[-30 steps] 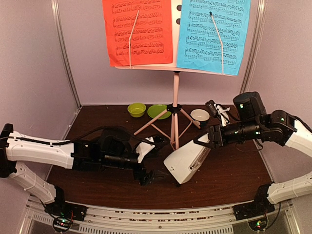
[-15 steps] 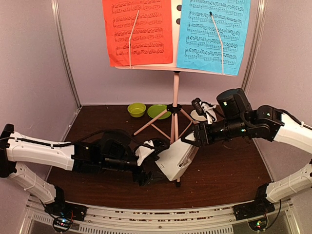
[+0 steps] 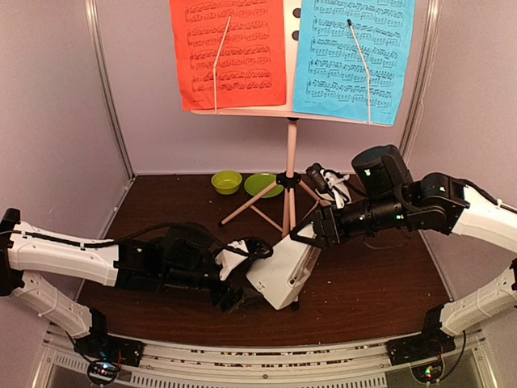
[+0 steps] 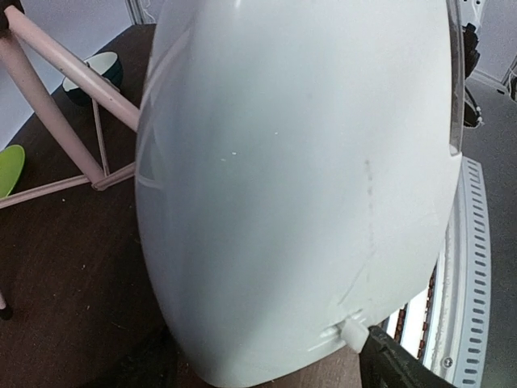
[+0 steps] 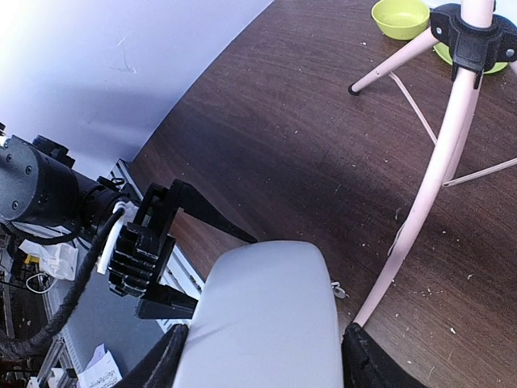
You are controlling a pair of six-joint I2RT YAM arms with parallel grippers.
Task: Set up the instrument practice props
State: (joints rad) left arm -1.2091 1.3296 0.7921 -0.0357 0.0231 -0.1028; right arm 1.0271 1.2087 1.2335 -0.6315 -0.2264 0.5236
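Right pincer (image 3: pixel 307 234) pinches the narrow upper end of the white pyramid-shaped metronome (image 3: pixel 279 271), one finger on each side as the right wrist view shows. The metronome is tilted, wide end down and toward the left arm, low over the dark brown desk (image 3: pixel 380 283), just in front of the tripod legs. Cannot tell if its bottom edge touches the desk. Its shell is plain white with faint scuffs; no lettering shows on the faces in view. Left pincer (image 3: pixel 242 275) sits at the metronome's wide end with jaws spread. In the left wrist view the white body fills a little over half the frame, with one dark fingertip at the lower right. Cannot tell if the fingers make contact. The pale pink music stand (image 3: pixel 291 153) is upright at desk centre, toward the back. The red page (image 3: pixel 229 52) is on the left of its tray and the cyan page (image 3: pixel 353 56) on the right, each pinned by a thin retaining arm. Both pages carry black printed staves and notes, too small to read any title. Two lime-green dishes (image 3: pixel 226 181) sit behind the legs at the back left. A small white-and-dark bowl (image 4: pixel 95 69) is beyond the legs.
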